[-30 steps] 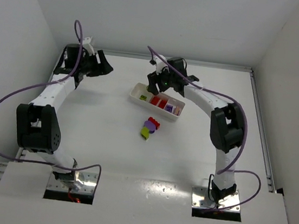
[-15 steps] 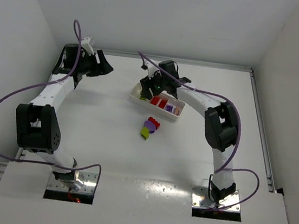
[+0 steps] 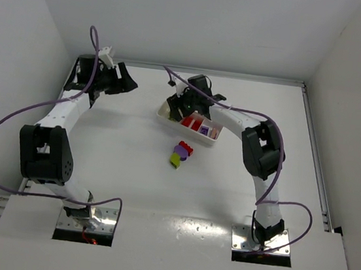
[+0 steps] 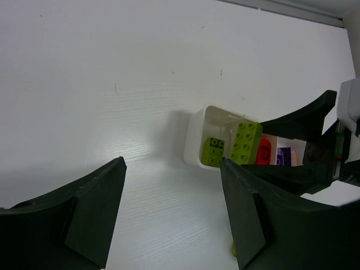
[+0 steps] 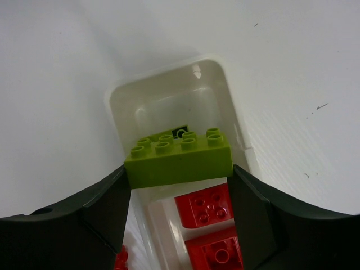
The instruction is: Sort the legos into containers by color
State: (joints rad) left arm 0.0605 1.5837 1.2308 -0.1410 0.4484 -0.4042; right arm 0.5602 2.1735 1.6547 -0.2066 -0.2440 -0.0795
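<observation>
Setting: a white-walled enclosure with a white worktop.

Item 1. Right end effector: jaws about half spread and clamped on the two short ends of a yellow-green brick. It is held tilted, with the studs toward the left end effector.

Item 2. Directly beneath that brick: the end compartment of the tray. The left wrist view shows a second yellow-green brick already lying in it, so the hold looks like a colour match awaiting release.

Item 3. Next compartment along, toward the right end effector's wrist: red bricks. Beyond them is a purple brick.

Item 4. Off the tray, on the arm-base side of the right end effector: loose legos in purple, red and yellow-green, clustered and unsorted.

Item 5. Left end effector: jaws parted, nothing between them. It is parked well apart from the tray, probably to leave the other arm room.
</observation>
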